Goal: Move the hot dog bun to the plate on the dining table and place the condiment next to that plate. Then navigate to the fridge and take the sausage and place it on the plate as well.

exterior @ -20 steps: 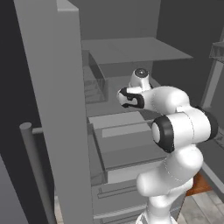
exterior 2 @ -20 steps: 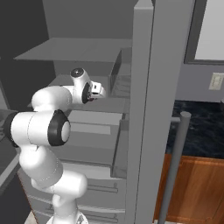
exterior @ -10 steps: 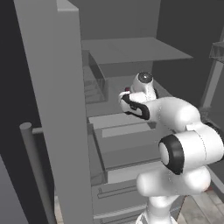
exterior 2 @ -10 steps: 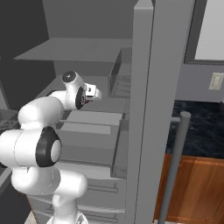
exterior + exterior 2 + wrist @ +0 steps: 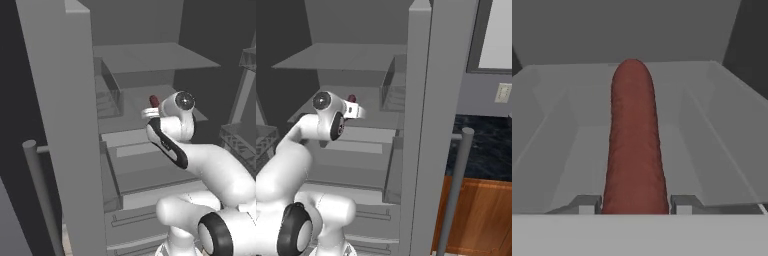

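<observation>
The dark red-brown sausage (image 5: 634, 140) runs away from the camera in the hand view, over a pale grey shelf of the fridge (image 5: 712, 125). My gripper (image 5: 634, 204) is shut on its near end, a fingertip (image 5: 587, 204) pressing each side. In the left base view the sausage's far end (image 5: 154, 101) pokes up just past the hand (image 5: 150, 112), which reaches into the open fridge (image 5: 150, 57) at middle-shelf height. From the right side the sausage tip (image 5: 351, 98) shows above the gripper (image 5: 356, 110). Whether the sausage rests on the shelf or hangs clear I cannot tell.
An open fridge door (image 5: 65, 125) with a bar handle (image 5: 42, 200) stands close on the left; the other door (image 5: 426, 125) and its handle (image 5: 456, 190) stand on the right. Drawers (image 5: 145, 175) lie below the hand. A wooden cabinet (image 5: 481, 215) sits beyond.
The elbow has swung down and outward while the hand stayed at the middle shelf. The wrist has turned, and the sausage's end now shows above the hand.
</observation>
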